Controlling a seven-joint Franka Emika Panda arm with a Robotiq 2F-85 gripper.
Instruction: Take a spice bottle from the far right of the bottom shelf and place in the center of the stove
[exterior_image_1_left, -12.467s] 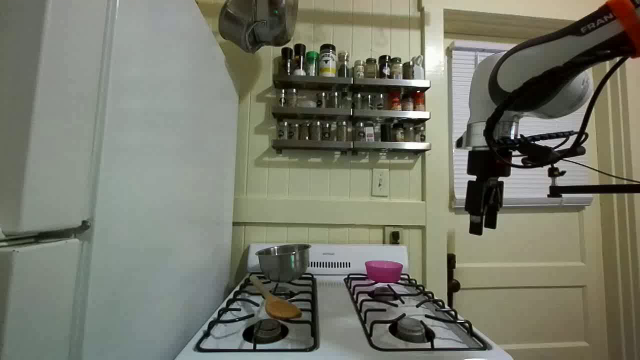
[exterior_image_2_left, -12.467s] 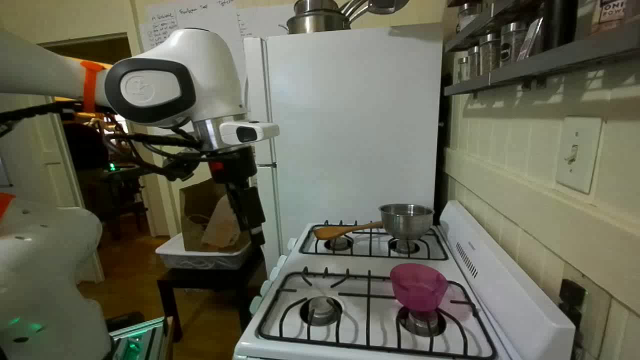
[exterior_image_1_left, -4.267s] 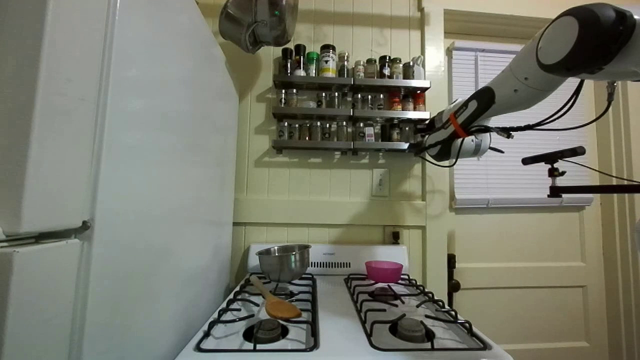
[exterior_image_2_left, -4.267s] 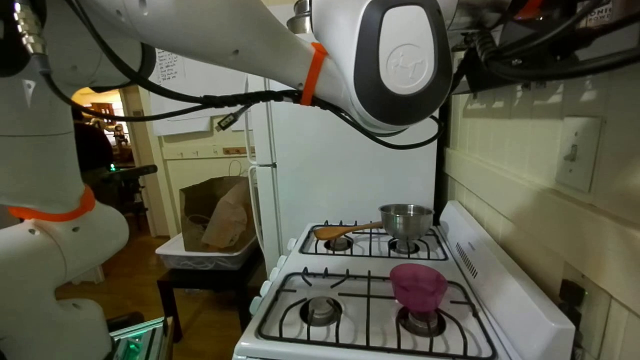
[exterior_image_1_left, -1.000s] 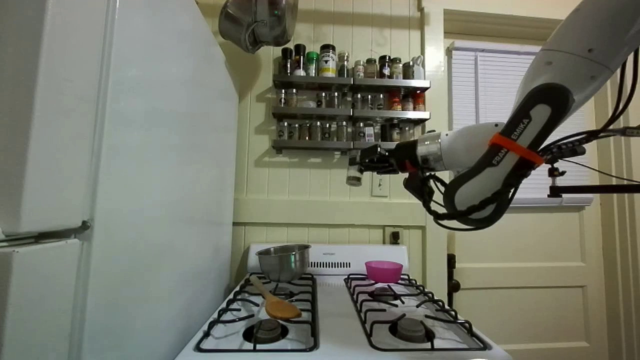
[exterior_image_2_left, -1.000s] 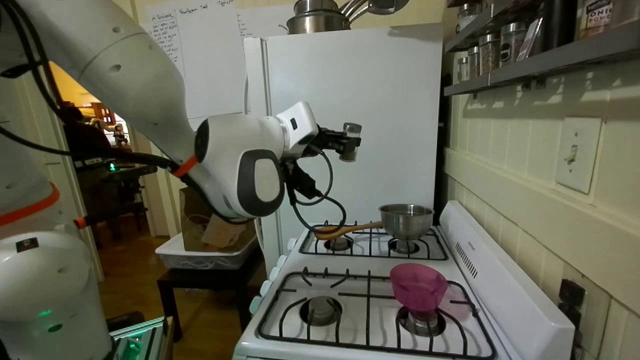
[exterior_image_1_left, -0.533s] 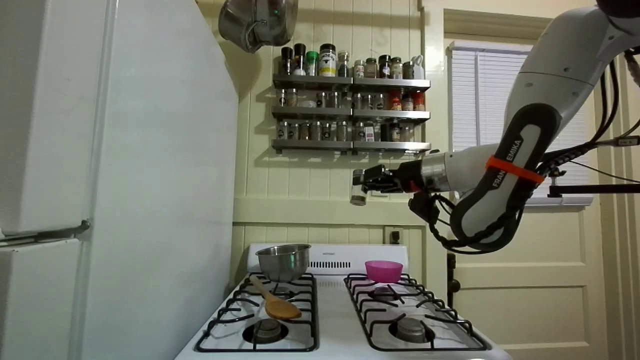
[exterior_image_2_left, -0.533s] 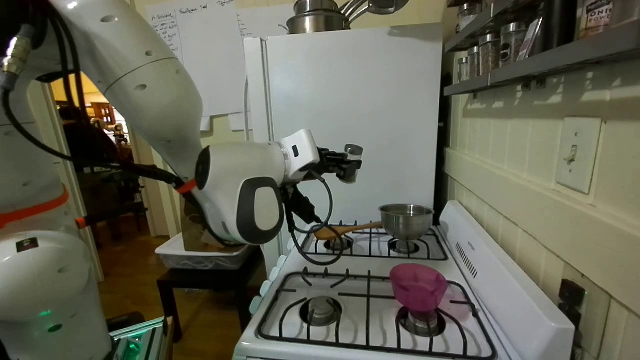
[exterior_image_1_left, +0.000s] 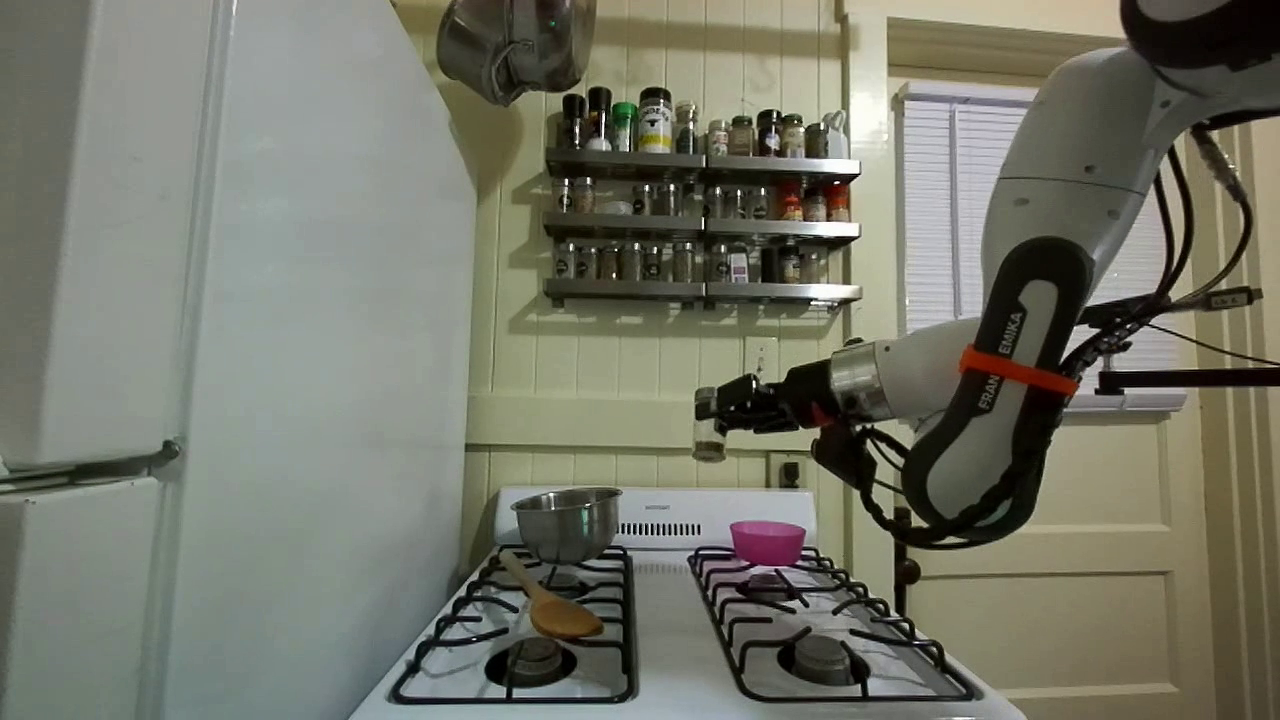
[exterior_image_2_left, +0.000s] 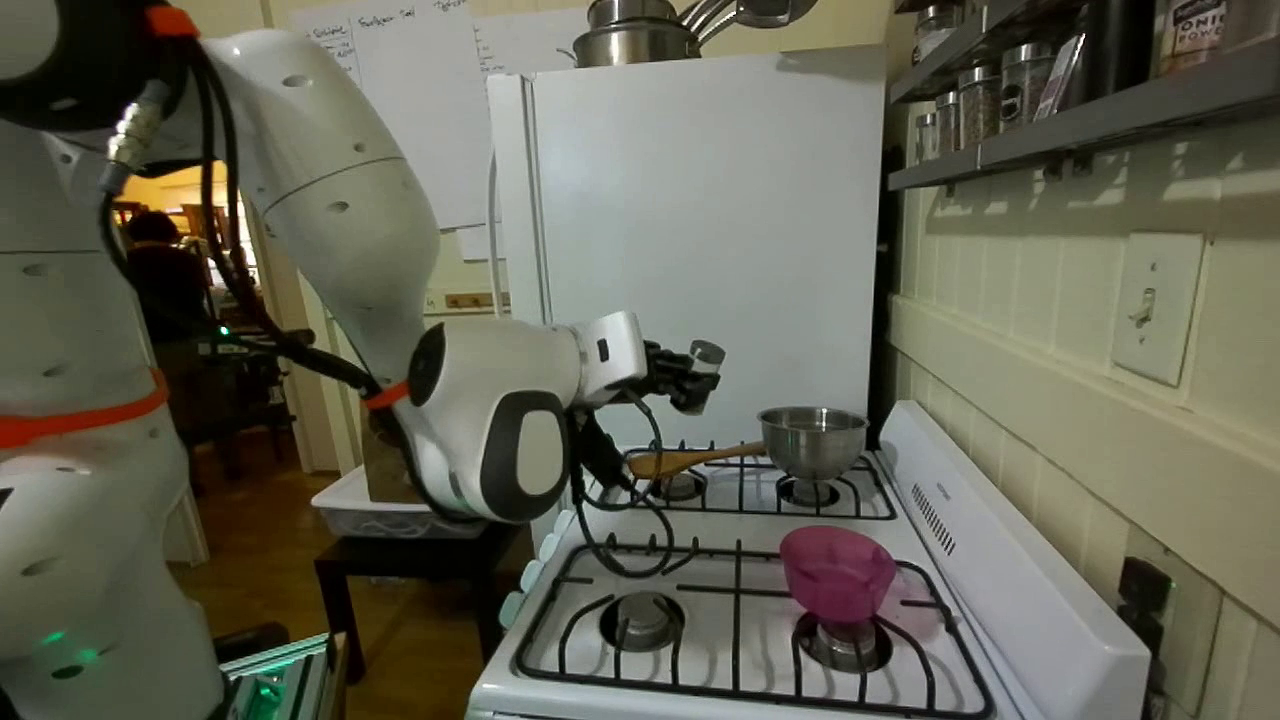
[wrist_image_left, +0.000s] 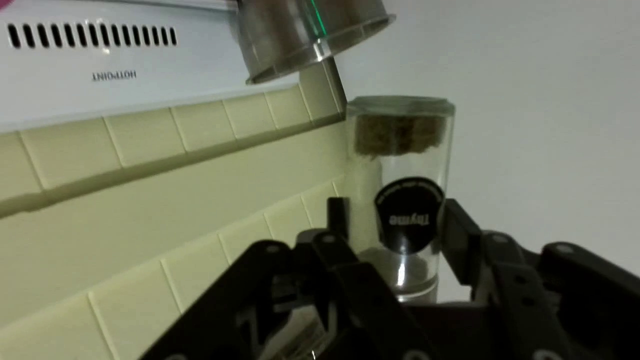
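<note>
Transport looks like your step, gripper pinching the tilted spice bottle above the stove, so next you'd level it, lower dead center.

The spice bottle looks like smooth glass

bottle label: black-and-white | claw: black | bowl: pink | stove: white
</note>
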